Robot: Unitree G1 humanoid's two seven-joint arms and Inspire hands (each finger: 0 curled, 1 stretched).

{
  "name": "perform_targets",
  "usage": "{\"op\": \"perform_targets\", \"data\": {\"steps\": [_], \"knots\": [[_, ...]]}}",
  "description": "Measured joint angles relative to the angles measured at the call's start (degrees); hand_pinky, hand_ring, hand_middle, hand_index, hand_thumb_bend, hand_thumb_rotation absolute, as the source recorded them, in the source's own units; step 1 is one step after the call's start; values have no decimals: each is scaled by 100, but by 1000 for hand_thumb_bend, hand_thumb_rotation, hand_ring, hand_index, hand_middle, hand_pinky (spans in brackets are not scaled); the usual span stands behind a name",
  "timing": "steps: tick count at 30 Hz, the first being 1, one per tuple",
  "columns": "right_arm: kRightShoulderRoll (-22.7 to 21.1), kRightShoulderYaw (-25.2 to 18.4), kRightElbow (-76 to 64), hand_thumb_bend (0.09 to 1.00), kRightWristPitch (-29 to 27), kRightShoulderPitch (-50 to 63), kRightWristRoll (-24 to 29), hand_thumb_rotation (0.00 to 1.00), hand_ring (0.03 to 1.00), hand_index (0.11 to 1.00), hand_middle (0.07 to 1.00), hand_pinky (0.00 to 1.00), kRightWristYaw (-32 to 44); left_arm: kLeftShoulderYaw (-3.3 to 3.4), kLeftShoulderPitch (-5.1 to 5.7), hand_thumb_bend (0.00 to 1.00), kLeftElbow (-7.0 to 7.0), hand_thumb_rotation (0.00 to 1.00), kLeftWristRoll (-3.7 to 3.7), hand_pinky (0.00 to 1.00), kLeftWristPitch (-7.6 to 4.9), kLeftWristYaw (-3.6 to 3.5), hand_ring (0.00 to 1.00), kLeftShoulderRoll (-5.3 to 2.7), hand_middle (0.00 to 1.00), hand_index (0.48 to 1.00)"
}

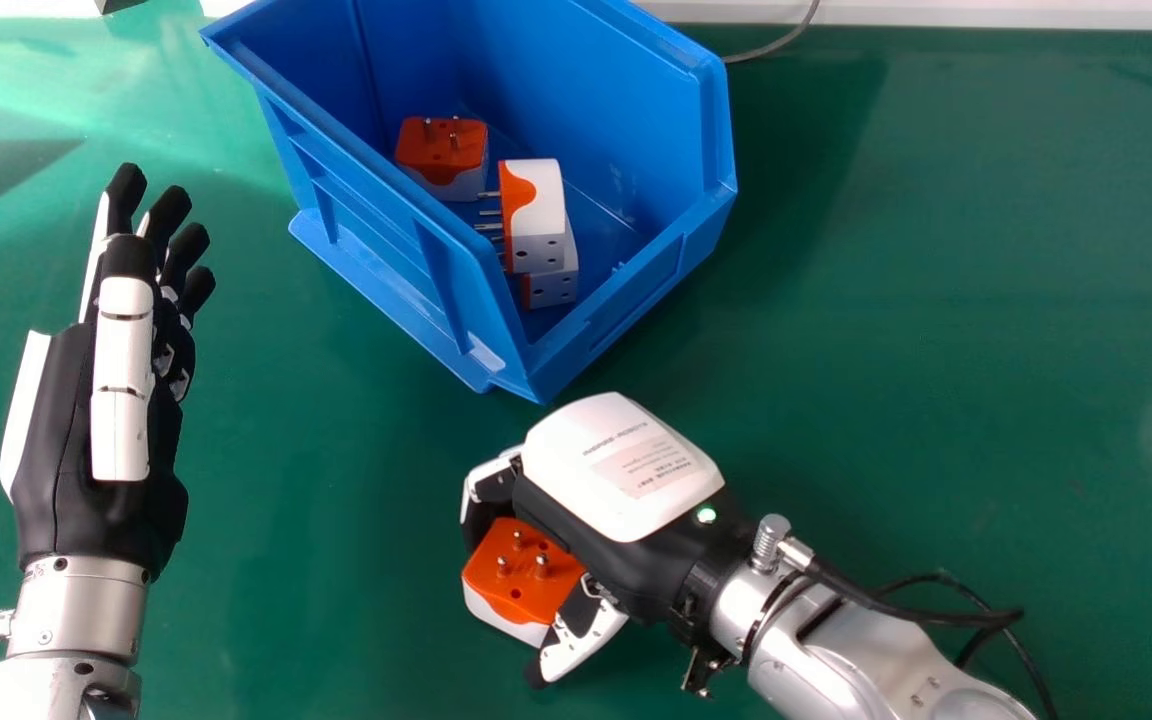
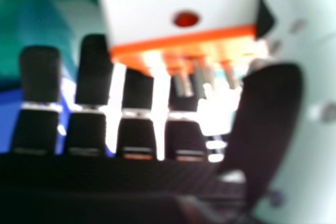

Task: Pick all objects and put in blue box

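My right hand (image 1: 626, 500) is at the lower middle of the head view, its fingers curled round an orange and white plug adaptor (image 1: 523, 570) whose pins face up. The thumb lies on the adaptor's near side. In the right hand view, the adaptor (image 2: 181, 9) is between the fingers of my right hand (image 2: 139, 135) and the thumb; its pins point towards the palm. The blue box (image 1: 376, 215) holds several similar adaptors (image 1: 534, 210). My left hand (image 1: 101, 430) is at the left of the head view, fingers straight, with nothing in it.
The green table (image 1: 936, 330) extends around the box and both hands. A grey cable (image 1: 781, 42) lies behind the box's right side. Black cables (image 1: 976, 615) loop beside my right forearm. The box's near corner stands just beyond my right hand.
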Motion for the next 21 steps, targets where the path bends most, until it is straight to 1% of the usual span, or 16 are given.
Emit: {"op": "perform_targets", "data": {"steps": [5,8,11,15,17,21], "knots": [[-45,-124,-312,492,-9,98,5,0,418,506,520,311,67,-18,-7,511,16,966,0,989,-2,-4,980,0,988,1000],[-80,-205,-498,493,-18,212,25,0,417,507,512,316,86,-18,-7,512,17,965,1,993,-6,11,984,0,991,1000],[-113,-320,-651,493,-89,308,30,0,416,508,508,318,49,-19,-8,514,17,964,-2,995,-6,7,985,0,993,1000],[-158,-511,-950,493,-138,490,140,0,412,512,504,315,27,-20,-6,516,17,961,-1,989,-8,6,981,0,990,1000],[-213,-608,-1134,492,-145,570,199,0,411,513,504,314,70,-20,-3,517,16,960,1,992,-9,19,982,0,991,1000],[-330,-823,-1521,492,-142,795,254,0,412,515,501,317,223,-21,-3,518,17,960,2,995,-15,13,985,1,994,1000]]}}
